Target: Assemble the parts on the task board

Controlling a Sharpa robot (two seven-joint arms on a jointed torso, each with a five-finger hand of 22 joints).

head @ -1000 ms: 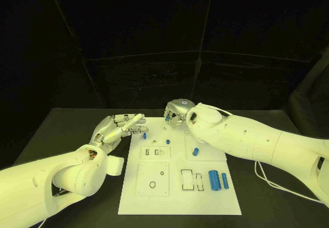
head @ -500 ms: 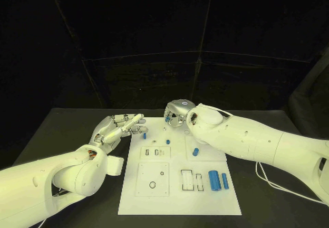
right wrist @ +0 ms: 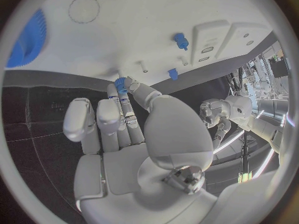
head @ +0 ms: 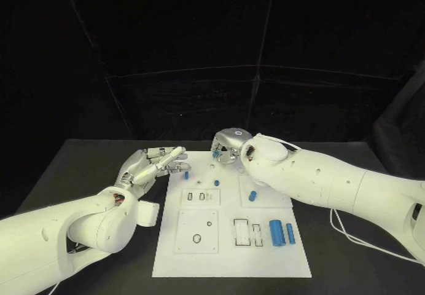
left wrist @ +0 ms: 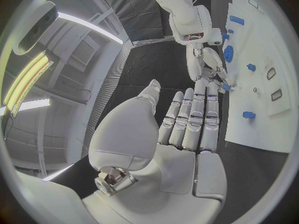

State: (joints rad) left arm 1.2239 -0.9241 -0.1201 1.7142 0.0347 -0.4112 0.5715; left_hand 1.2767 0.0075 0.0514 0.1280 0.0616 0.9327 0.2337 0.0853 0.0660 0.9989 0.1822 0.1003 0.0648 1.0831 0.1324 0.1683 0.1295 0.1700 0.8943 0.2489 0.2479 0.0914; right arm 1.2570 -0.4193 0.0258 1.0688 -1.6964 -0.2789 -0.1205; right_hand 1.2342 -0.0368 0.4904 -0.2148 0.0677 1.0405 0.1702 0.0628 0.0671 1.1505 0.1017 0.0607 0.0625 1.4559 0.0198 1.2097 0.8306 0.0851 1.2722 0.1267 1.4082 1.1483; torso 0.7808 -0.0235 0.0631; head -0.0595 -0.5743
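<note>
The black table (head: 88,166) carries the white task board (head: 232,246) at the picture's centre. The right hand (head: 226,147) sits over the board's upper edge, pinching a small blue part (right wrist: 120,86) between fingertips. The left hand (head: 158,163), left of the board, is released, fingers straight. Two blue cylinders (head: 282,233) lie at lower right; small blue parts (head: 252,196) lie mid-board.

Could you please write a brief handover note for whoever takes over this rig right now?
Right hand pinches a small blue part over the far end of the task board. Left hand is open beside the board's left edge, holding nothing. Two blue cylinders lie loose at the board's right; a smaller blue piece lies mid-board. Left to do: seat the held part, then the loose ones.
</note>
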